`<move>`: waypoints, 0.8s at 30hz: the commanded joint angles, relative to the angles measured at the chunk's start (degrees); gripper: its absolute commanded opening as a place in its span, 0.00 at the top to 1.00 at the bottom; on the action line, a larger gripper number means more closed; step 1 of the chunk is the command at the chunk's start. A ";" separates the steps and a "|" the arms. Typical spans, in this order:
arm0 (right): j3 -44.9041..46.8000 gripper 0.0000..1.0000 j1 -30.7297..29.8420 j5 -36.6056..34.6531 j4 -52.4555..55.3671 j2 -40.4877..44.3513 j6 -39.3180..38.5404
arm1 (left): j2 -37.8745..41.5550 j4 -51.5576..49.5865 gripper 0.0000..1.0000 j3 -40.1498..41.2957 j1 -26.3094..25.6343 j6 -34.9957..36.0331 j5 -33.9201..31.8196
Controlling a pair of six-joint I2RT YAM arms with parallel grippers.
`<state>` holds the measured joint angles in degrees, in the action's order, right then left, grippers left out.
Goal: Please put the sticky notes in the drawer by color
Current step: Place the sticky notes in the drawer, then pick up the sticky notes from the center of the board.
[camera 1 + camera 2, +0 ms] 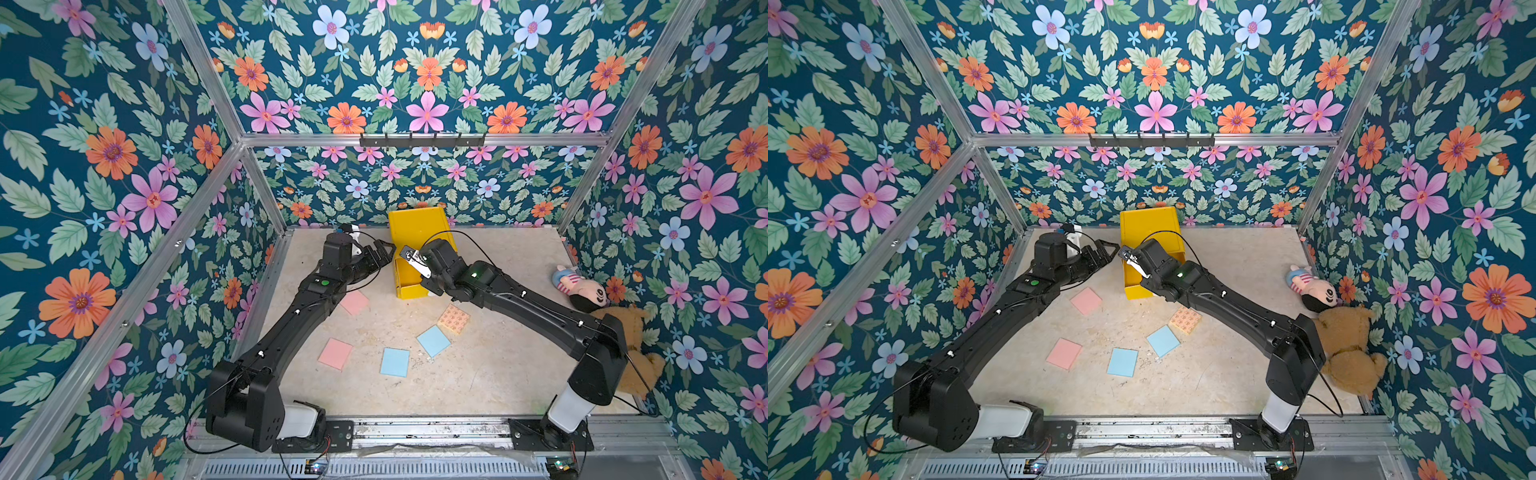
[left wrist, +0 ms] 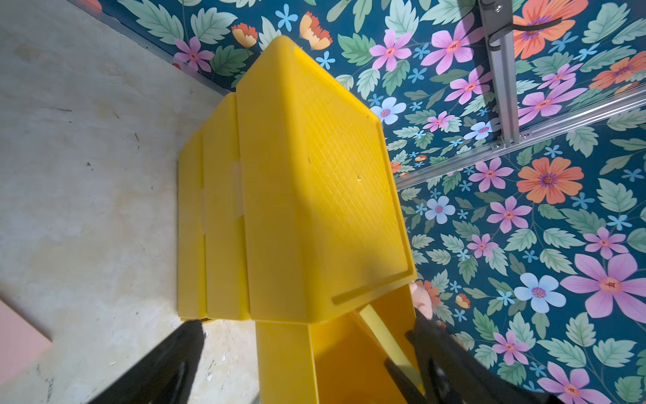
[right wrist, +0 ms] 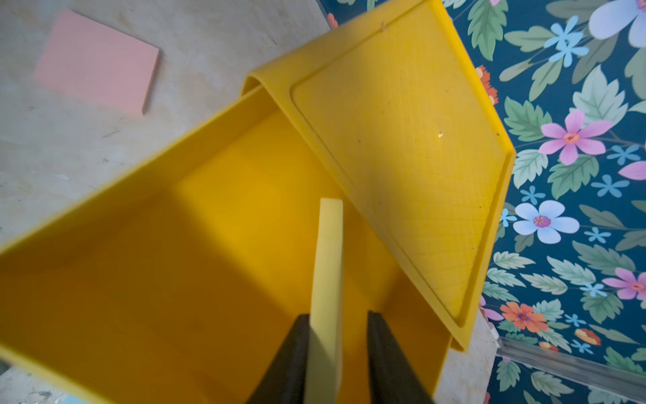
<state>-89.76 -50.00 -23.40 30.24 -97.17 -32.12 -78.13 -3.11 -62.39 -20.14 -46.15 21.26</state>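
Observation:
The yellow drawer cabinet (image 1: 415, 224) stands at the back of the table, its top drawer (image 3: 181, 266) pulled out toward the front. My right gripper (image 3: 338, 314) hangs over that drawer with a yellow sticky note (image 3: 328, 252) edge-on between its fingers; the pad leans on one finger and a gap shows at the other. My left gripper (image 1: 380, 251) stands wide open beside the cabinet's left side, holding nothing. On the table lie two pink notes (image 1: 354, 302) (image 1: 336, 353), two blue notes (image 1: 395, 362) (image 1: 433, 340) and a patterned orange note (image 1: 454, 319).
A striped doll (image 1: 577, 286) and a brown teddy bear (image 1: 636, 353) lie against the right wall. A black hook rail (image 1: 422, 141) hangs on the back frame. Both arm bases sit on the front rail.

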 commanded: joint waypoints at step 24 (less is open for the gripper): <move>46.42 0.05 22.78 11.33 -25.81 42.57 58.39 | 5.93 -4.25 0.00 -0.62 -1.60 7.04 -5.92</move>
<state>-47.05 -29.28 -10.79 6.57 -55.55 14.68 -72.62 -5.93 -62.52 -21.06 -41.56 17.34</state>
